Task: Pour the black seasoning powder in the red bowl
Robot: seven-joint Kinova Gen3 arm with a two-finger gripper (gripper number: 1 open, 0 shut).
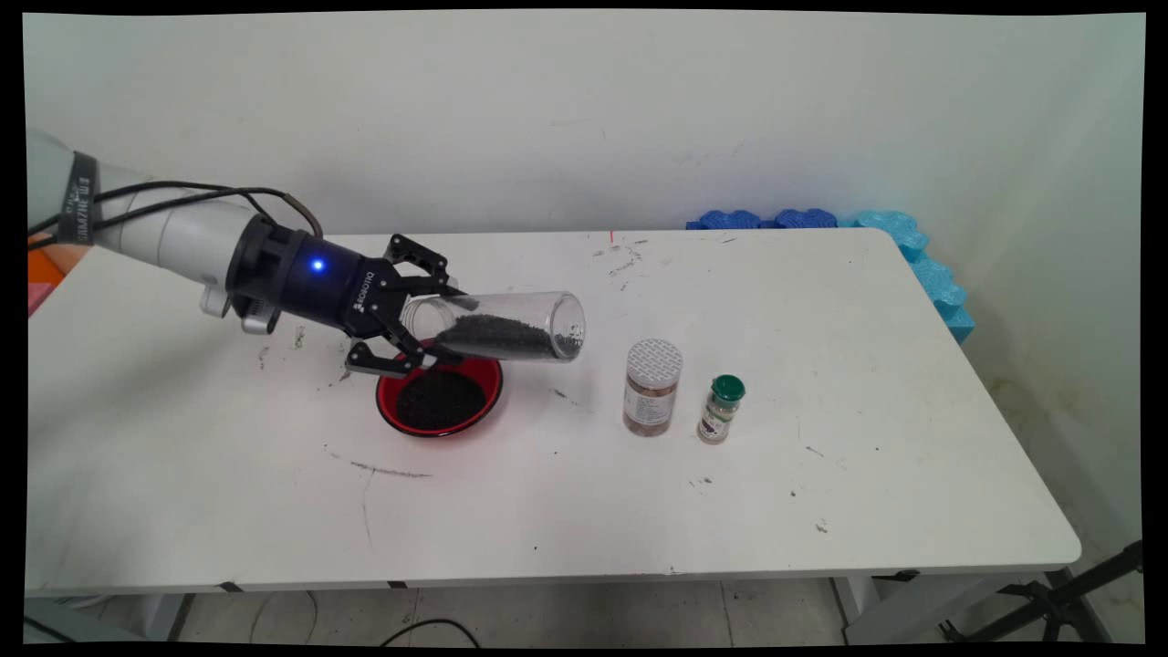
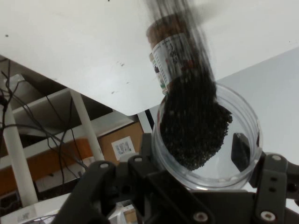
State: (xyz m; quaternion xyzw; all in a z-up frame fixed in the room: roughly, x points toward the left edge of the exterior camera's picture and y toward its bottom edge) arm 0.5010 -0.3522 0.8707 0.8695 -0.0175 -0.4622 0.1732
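Note:
My gripper [image 1: 443, 326] is shut on a clear jar [image 1: 511, 328], which lies almost level with its open mouth toward the hand and its base pointing right. Black granules [image 1: 497, 338] lie along the jar's lower side. Just below the mouth a red bowl [image 1: 488, 379] sits on the table, with a heap of the same black granules in it. In the hand view the jar [image 2: 205, 135] fills the space between the fingers [image 2: 240, 151], and the granules [image 2: 194, 126] are piled inside it.
To the right of the bowl stand a brown spice jar with a white lid [image 1: 651, 388] and a small green-capped bottle [image 1: 721, 409]. Blue foam blocks [image 1: 912, 246] line the white table's [image 1: 821, 511] far right corner. The spice jar [image 2: 170, 51] shows beyond the held jar.

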